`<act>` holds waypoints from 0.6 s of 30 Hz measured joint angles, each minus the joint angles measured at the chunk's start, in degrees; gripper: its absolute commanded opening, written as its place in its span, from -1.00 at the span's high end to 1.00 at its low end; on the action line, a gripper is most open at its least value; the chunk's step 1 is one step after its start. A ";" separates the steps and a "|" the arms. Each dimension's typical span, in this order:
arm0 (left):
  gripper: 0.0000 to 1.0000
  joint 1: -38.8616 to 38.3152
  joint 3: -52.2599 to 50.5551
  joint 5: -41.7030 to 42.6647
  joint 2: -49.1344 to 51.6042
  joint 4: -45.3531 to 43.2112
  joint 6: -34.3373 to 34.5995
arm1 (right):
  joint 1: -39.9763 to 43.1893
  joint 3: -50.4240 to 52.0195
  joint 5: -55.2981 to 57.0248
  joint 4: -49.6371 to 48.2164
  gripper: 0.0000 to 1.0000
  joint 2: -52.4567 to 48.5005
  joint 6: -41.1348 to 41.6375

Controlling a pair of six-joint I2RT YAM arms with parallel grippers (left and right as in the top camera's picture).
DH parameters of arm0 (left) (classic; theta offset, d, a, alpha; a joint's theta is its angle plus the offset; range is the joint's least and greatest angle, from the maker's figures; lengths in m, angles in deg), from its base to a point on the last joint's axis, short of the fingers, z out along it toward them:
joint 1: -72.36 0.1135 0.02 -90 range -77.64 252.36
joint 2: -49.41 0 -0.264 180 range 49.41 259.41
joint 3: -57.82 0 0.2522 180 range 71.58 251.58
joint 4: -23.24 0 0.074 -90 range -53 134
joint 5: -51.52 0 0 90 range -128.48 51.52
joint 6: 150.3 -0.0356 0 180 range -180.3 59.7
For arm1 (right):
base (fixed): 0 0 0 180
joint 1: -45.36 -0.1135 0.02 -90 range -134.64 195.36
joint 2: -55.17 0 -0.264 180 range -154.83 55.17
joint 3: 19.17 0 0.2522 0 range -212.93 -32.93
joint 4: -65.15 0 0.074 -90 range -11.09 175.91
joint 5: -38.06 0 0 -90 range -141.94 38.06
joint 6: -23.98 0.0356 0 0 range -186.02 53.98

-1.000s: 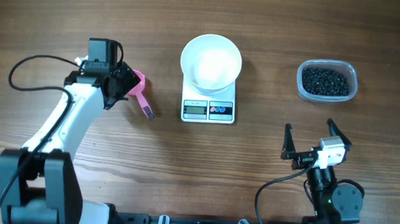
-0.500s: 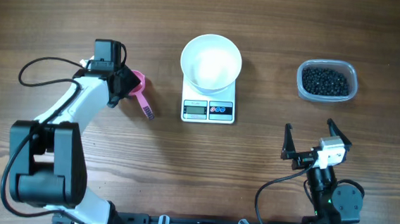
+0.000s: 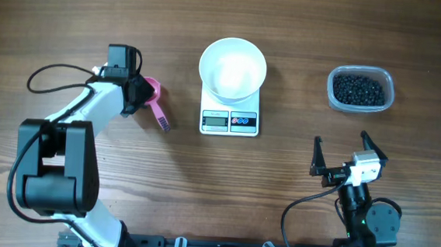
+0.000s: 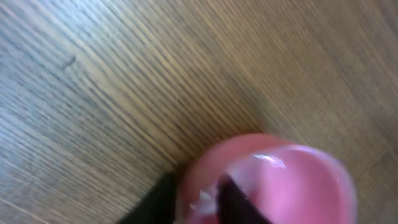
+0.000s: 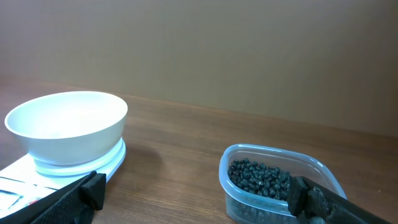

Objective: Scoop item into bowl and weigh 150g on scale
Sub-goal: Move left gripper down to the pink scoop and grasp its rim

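Left jaws still closing on the rim of the pink scoop (image 4: 292, 186); right jaws wide apart, empty.

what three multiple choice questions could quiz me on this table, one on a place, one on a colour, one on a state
1. Where does the white bowl stand?
A on the scale
B on a shelf
C on the floor

2. What colour is the scoop?
A blue
B pink
C green

3. How is the right pincer?
A shut on the bowl
B shut on the scoop
C open and empty

Key:
1 A, the bowl sits on the scale's platform above its display.
2 B, the scoop at the left pincer is plainly pink.
3 C, its fingers stand wide apart with nothing between them.
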 measured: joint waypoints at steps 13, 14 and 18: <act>0.92 0.00 0.04 0.85 -0.44 2.73 -0.17 | 0.00 0.00 0.00 0.00 -1.00 0.02 0.00; 0.92 0.00 0.04 0.87 -0.92 3.74 -0.17 | 0.00 0.00 0.00 0.00 -0.99 0.02 0.00; 0.92 0.00 0.04 0.87 -5.09 7.74 0.44 | 0.00 0.00 0.00 0.00 -0.99 0.00 0.00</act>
